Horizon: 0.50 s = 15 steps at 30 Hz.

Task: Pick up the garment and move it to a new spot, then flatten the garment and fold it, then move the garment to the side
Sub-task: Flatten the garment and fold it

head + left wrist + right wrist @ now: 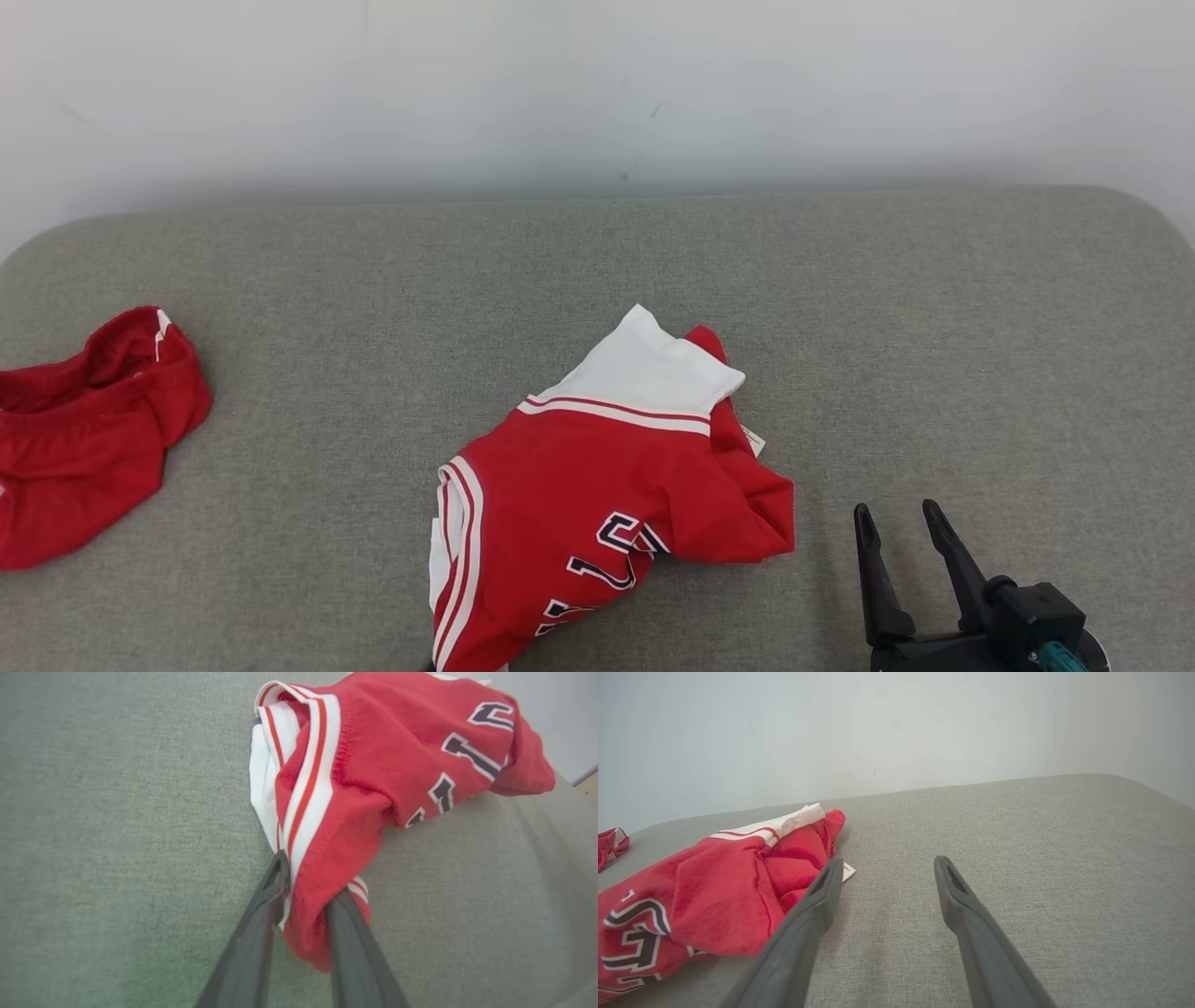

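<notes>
- The left hand [308,877] has the striped hem of the red jersey [597,467] between its slightly parted fingers; I cannot tell whether it is pinching.
- The right hand [896,511] is spread wide, just right of the jersey.
- The jersey lies crumpled mid-counter [934,327].
- Another red garment [84,439] lies far left.
</notes>
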### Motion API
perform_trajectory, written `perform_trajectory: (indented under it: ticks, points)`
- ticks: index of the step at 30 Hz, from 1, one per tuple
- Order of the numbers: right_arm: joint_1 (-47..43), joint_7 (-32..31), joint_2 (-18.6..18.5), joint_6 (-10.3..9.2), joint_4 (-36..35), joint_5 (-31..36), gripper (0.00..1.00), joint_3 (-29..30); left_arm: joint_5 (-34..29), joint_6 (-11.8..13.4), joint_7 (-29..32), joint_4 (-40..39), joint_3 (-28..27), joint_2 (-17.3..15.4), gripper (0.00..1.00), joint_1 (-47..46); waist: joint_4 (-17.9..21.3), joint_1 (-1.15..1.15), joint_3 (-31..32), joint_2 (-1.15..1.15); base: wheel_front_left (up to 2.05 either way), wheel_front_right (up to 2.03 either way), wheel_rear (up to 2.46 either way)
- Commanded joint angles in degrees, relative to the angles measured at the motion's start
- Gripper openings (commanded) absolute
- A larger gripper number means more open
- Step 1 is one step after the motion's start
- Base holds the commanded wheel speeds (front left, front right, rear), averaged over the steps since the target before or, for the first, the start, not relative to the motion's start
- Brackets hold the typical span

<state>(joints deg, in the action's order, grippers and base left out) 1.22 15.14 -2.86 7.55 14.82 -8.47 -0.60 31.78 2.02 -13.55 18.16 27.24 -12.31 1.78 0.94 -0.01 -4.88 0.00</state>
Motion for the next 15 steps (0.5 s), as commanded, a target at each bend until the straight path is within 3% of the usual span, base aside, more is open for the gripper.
perform_trajectory:
  ticks: [1, 9, 15]
  points:
    - [-0.2, 0.1, 0.0, -0.13, 0.1, 0.6, 1.0, 0.2, -0.1, 0.0, -0.5, -0.9, -0.7, -0.1, 1.0, -1.5, 0.1, 0.01, 0.2, 0.0, 0.0, 0.0, 0.0]
    - [-0.2, 0.1, 0.0, -0.13, 0.1, -0.2, 1.0, 0.2, -1.7, -0.3, -1.1, -7.1, -3.6, -4.1, 1.0, -4.7, 0.7, 0.01, 0.3, 0.0, 0.0, 0.0, 0.0]
    - [0.5, 0.1, 0.0, -0.13, 0.3, -0.9, 1.0, -0.3, -2.1, 1.0, 2.1, -12.1, -4.9, -7.1, 1.0, -6.4, 2.7, 0.01, 0.0, 0.0, 0.0, 0.0, 0.0]
